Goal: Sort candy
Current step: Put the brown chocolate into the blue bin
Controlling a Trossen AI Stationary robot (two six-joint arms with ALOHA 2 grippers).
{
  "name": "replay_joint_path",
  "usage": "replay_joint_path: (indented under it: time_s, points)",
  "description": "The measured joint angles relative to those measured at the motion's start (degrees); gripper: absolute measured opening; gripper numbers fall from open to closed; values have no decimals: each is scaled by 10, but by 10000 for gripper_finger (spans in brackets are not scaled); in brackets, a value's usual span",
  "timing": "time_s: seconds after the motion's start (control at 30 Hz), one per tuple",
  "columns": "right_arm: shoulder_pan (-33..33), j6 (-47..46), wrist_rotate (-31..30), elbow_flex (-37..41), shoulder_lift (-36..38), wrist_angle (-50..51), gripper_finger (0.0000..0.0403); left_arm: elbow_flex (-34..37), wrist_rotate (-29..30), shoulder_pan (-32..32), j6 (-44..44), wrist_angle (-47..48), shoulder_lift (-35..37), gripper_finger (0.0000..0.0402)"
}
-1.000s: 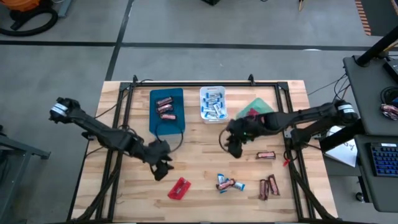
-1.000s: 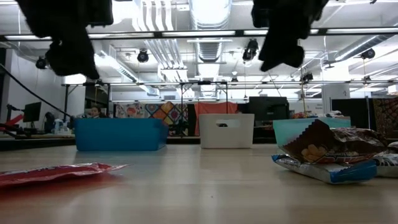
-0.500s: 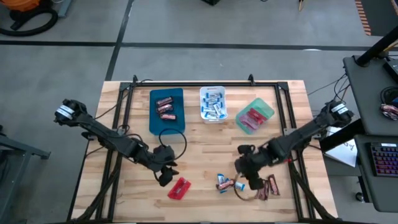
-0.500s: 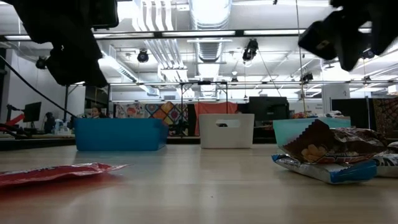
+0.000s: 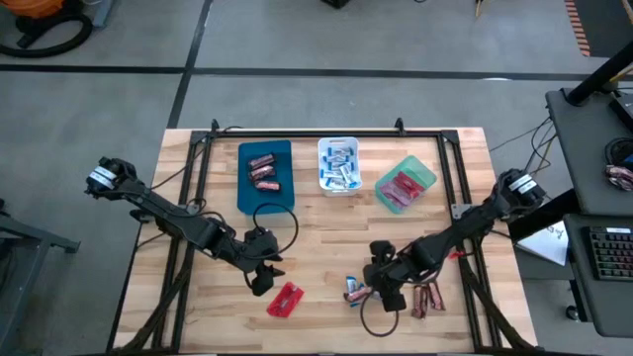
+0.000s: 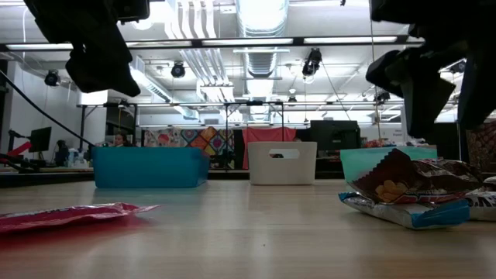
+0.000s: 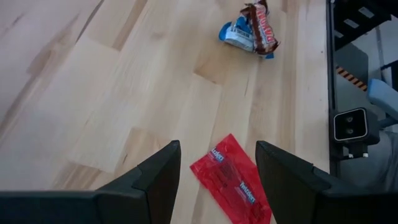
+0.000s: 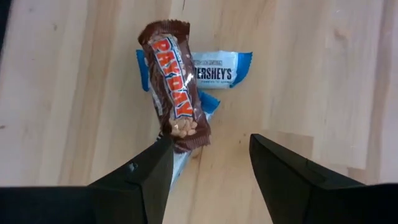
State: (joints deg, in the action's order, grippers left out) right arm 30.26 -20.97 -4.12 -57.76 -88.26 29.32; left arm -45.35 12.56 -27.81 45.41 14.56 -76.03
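Note:
A red packet (image 5: 285,299) lies flat near the table's front edge. My left gripper (image 5: 260,278) hangs open just above and to the far left of it; in the left wrist view the packet (image 7: 231,186) shows between the open fingers (image 7: 217,180), untouched. Right of it lies a small pile: a brown bar (image 8: 177,87) resting across blue-and-white bars (image 8: 214,68). My right gripper (image 5: 386,293) hangs open over the pile's right side (image 8: 211,174). Two brown bars (image 5: 427,298) lie further right.
Along the far side stand a blue tray (image 5: 247,188) with brown-red bars, a white tray (image 5: 323,148) with blue-and-white bars and a green tray (image 5: 423,170) with red packets. A black frame rail (image 5: 463,257) runs down the table's right side. Bare wood lies between trays and candy.
My right gripper has swung from beside the green tray toward the table's near edge and down, rolling as it went, and now hangs over the candy pile. My left gripper has crept slightly toward the red packet. No candy has moved.

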Motion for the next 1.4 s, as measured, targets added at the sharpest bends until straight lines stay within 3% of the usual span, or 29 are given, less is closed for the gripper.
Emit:
replay_joint_path:
  time_s: [0.6, 0.7, 0.93, 1.07, 1.4]
  points:
    - [-2, -11, 36, 0, -85, -86, 197, 0, 21, 1, -44, -4, 0, 191]
    - [-2, -15, 36, 0, -89, -88, 169, 0, 24, 1, -49, -6, 0, 191]
    - [-3, -15, 36, 0, -74, -90, 58, 0, 36, 0, -123, -73, -12, 191]
    - [-3, -15, 35, 0, -60, -90, 36, 1, 36, 0, -191, -132, -26, 191]
    - [-24, -13, -97, 0, -18, -106, 38, 1, 29, -2, -358, -245, -77, 191]
